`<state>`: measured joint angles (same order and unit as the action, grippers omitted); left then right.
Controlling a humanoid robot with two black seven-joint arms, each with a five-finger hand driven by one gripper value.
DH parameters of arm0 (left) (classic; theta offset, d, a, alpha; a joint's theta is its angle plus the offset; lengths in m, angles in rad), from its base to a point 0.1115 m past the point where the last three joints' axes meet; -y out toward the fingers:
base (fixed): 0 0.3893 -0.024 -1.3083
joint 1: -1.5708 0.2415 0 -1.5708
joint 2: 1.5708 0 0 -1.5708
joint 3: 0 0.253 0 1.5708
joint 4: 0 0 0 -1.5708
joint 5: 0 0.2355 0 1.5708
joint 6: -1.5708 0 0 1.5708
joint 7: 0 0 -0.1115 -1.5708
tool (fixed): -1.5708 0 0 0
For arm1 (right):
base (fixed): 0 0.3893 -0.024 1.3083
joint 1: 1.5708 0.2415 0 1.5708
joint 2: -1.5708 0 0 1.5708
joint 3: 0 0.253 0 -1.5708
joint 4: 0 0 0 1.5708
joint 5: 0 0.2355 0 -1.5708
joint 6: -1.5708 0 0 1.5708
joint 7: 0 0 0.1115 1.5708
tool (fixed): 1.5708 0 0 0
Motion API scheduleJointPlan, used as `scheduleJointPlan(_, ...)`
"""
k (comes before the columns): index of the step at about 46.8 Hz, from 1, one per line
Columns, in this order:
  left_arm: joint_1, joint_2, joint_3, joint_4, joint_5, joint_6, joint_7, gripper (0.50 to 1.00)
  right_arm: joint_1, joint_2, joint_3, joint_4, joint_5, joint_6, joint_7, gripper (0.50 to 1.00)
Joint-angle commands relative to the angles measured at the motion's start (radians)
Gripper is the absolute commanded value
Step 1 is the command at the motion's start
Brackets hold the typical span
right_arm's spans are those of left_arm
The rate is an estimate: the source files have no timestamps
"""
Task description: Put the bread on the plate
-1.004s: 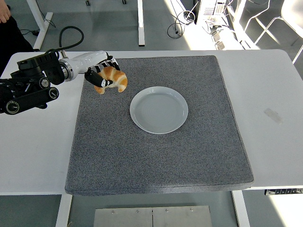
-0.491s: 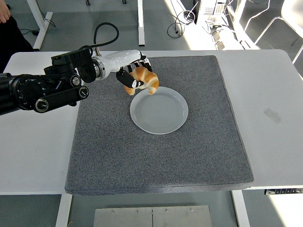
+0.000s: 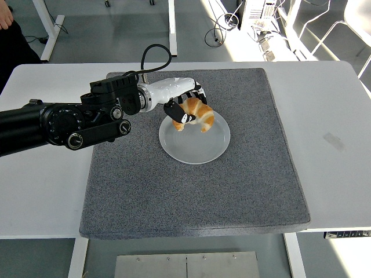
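Observation:
A golden-brown croissant (image 3: pixel 197 117) is held in my left hand (image 3: pixel 184 110), whose black-tipped fingers curl around it. The bread hangs over the upper part of a round pale plate (image 3: pixel 197 147) lying near the middle of the grey mat (image 3: pixel 191 191). I cannot tell whether the croissant touches the plate. My left arm (image 3: pixel 69 121) stretches in from the left edge across the mat's upper left. The right arm is out of sight.
The mat covers most of the white table (image 3: pixel 330 116). A small strip of tape (image 3: pixel 335 141) lies on the table at the right. A person's hand (image 3: pixel 4 14) shows at the top left corner. Table legs and cables stand beyond the far edge.
My left hand carried the croissant rightward from the mat's upper left corner to above the plate, the arm reaching farther in.

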<state>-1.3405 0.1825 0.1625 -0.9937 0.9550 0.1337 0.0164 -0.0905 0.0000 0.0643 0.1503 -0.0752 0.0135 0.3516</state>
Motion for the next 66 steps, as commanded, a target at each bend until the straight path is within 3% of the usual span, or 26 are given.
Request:
scheduleJointPlan(1,0.004,-0.001,0.002,0.007,0.001,0.000,-0.001,0.549,0.000,0.000,-0.001,0.000,0.000,0.000,0.000,1.000)
scheduleJointPlan(34,0.067,-0.061,0.049,0.095,0.004,0.000,-0.012,0.564,0.000,0.000,0.000,0.000,0.000,0.000,0.001,1.000)
scheduleJointPlan(39,0.072,-0.061,0.048,0.095,0.002,-0.002,-0.012,0.622,0.000,0.000,0.000,0.000,0.000,-0.001,0.000,1.000)
scheduleJointPlan(44,0.072,-0.061,0.046,0.093,-0.004,-0.002,-0.013,0.755,0.000,0.000,-0.001,0.000,0.000,0.000,0.000,1.000)
scheduleJointPlan(50,0.070,-0.061,0.037,0.093,-0.012,-0.002,-0.013,0.857,0.000,0.000,0.000,0.000,0.000,0.000,0.000,1.000)
scheduleJointPlan(66,0.072,-0.044,-0.148,0.084,-0.051,-0.011,-0.013,0.892,0.000,0.000,0.000,0.000,0.000,-0.001,0.000,1.000)
